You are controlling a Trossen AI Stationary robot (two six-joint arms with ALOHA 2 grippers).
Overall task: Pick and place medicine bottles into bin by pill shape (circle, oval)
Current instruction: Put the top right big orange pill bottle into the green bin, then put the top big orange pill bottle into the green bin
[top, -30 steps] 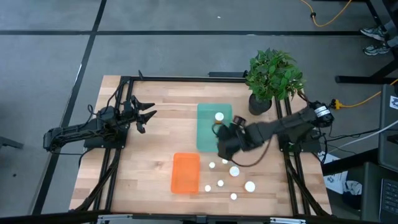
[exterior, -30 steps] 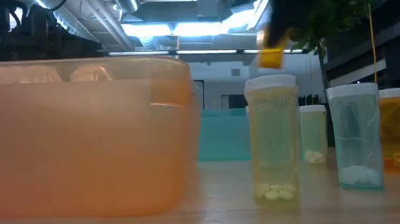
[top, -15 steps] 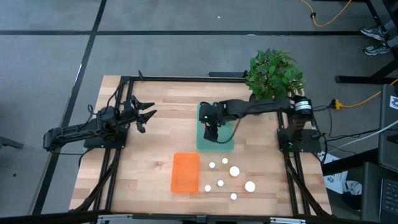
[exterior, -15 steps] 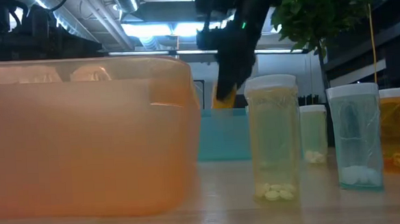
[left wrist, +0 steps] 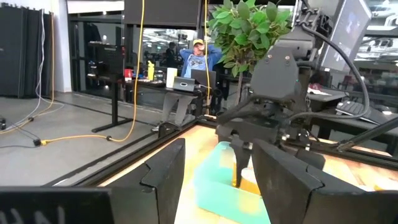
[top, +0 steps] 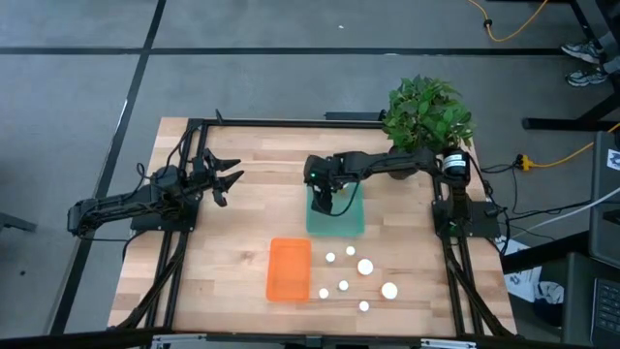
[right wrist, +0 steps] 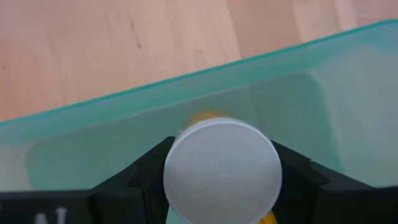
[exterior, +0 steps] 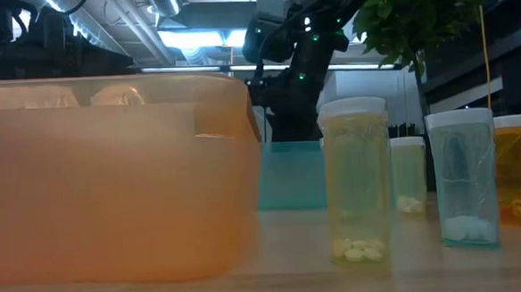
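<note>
R gripper [top: 326, 202] fingers clamp round white-capped orange bottle [right wrist: 222, 169], upright, over translucent teal bin [top: 335, 221]. L gripper [top: 225, 179] fingers spread, idle.

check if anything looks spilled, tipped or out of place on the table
Nothing stands out. The seven loose medicine bottles stand upright by the orange bin, and the right claw holds another over the teal bin.

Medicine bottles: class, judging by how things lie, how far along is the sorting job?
Done: nothing certain; the bins' contents are hard to see. In hand: the right claw holds a white-capped bottle over the teal bin. Left: seven bottles stand on the table beside the orange bin. The left claw waits open.
</note>
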